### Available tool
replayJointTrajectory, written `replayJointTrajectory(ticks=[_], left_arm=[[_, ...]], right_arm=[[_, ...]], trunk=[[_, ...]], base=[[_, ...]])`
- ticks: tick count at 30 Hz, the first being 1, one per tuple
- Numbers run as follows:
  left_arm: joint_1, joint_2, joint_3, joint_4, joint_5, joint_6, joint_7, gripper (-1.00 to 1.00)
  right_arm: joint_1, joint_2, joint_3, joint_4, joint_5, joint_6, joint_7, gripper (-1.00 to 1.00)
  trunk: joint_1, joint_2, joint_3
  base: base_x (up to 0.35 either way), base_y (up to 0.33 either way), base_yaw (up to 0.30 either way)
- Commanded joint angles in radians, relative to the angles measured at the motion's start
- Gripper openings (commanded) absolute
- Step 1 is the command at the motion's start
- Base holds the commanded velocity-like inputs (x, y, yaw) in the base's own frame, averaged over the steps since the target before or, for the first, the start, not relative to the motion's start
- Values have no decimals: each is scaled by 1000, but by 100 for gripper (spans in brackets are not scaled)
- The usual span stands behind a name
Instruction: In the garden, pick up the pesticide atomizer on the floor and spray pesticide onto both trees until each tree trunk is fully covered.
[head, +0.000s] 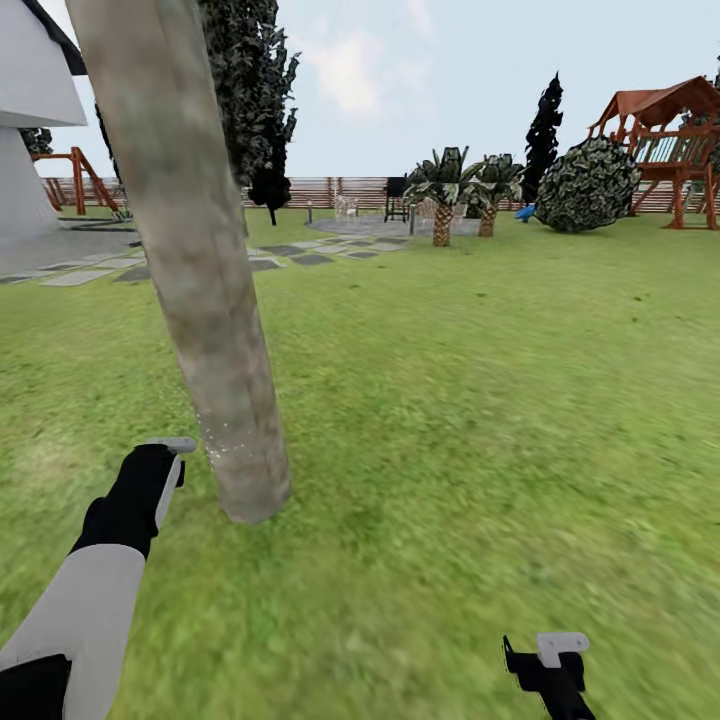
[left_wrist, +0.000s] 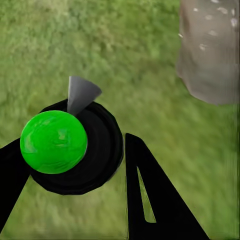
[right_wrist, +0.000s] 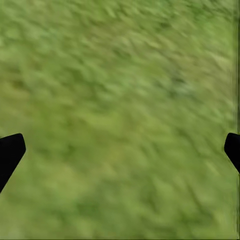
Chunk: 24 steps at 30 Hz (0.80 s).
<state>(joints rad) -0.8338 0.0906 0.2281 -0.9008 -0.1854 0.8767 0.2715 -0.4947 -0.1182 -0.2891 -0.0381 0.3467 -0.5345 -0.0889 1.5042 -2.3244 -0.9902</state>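
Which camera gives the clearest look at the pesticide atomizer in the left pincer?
The left wrist view: the atomizer sits close up between the left pincer's fingers, showing its green ball, black body and grey nozzle. In the head view, only a grey tip beside the tree trunk shows.

Bright, flat daylight all over, no clear sun direction and basically no cast shadows on the lawn (head: 480, 420). The tree trunk (head: 195, 260) is evenly lit, with small white specks low down. Grass looks smeary and soft, worst in both wrist views. The green ball (left_wrist: 53, 142) has a mild sheen. Distant stuff is low-res.
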Motion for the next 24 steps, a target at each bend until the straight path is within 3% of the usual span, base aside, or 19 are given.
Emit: replayJointTrajectory(ticks=[1,11,24], left_arm=[[-1,0,0,-1,-5,5,-2,-100],[-1,-2,0,-2,-6,5,-2,-100],[5,-2,0,0,-4,5,-2,-100]], right_arm=[[-1,0,-4,1,11,-2,-6,100],[-1,0,-4,3,11,-2,-6,100],[-1,0,-4,2,11,-2,-6,100]], trunk=[[0,0,-1],[0,0,-1],[0,0,-1]], base=[[31,-273,1],[59,-273,23],[0,-275,268]])
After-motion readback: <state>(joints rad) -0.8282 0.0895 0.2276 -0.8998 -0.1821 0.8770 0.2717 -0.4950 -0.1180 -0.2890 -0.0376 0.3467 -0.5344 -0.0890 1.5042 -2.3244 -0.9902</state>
